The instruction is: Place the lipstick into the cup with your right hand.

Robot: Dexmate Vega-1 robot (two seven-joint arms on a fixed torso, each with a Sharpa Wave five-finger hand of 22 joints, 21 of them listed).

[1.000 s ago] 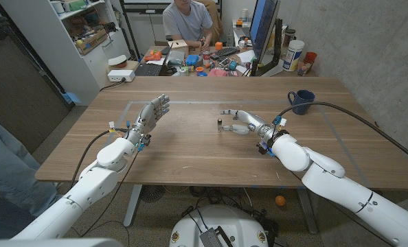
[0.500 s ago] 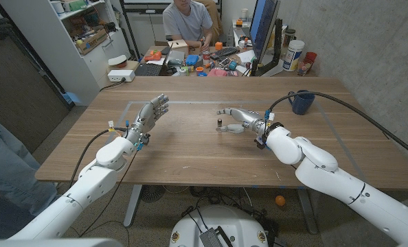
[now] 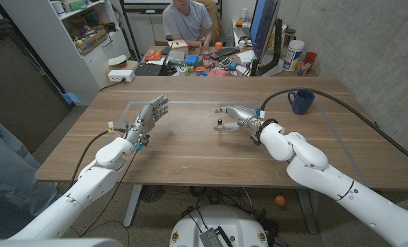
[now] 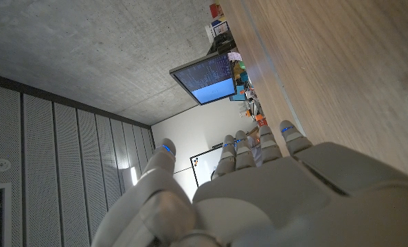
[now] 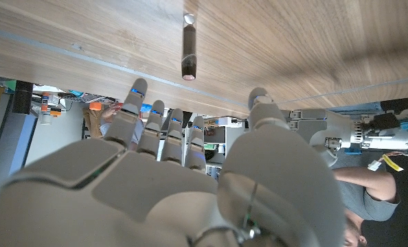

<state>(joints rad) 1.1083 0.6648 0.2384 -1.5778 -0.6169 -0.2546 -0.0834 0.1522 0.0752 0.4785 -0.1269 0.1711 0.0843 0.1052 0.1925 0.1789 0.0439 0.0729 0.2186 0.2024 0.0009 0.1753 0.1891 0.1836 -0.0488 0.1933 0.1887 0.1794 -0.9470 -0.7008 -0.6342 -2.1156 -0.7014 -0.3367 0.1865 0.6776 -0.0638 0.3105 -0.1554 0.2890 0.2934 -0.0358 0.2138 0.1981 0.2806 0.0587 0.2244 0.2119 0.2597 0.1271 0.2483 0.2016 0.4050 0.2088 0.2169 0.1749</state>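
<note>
Head view: your right hand point(image 3: 234, 114) is hovering just beside the lipstick point(image 3: 220, 125), which is standing upright on the table point(image 3: 190, 147) near its middle. The fingers are partly open around nothing, and no contact is showing. The cup point(image 3: 301, 101) is sitting well apart, toward the far right side of the table. The tube is looking narrow and tall, so a glancing finger is likely to be tipping it over and sending it rolling. Your left hand point(image 3: 151, 114) is waiting on the other side, fingers apart, holding nothing.

Left wrist view: the left hand point(image 4: 259, 182) is showing its back, with its fingers point(image 4: 245, 147) reaching out side by side against the room behind, gripping nothing.

Right wrist view: the right hand point(image 5: 183, 175) is pointing its fingers point(image 5: 139, 113) and thumb point(image 5: 262, 113) at the lipstick point(image 5: 188, 46), which is standing beyond the fingertips and lining up with the gap between them. If you are closing too early, the tips are likely to be pushing the tube away instead of pinching it. A grip taken high on the tube risks letting it swivel during the long carry to the cup.
</note>
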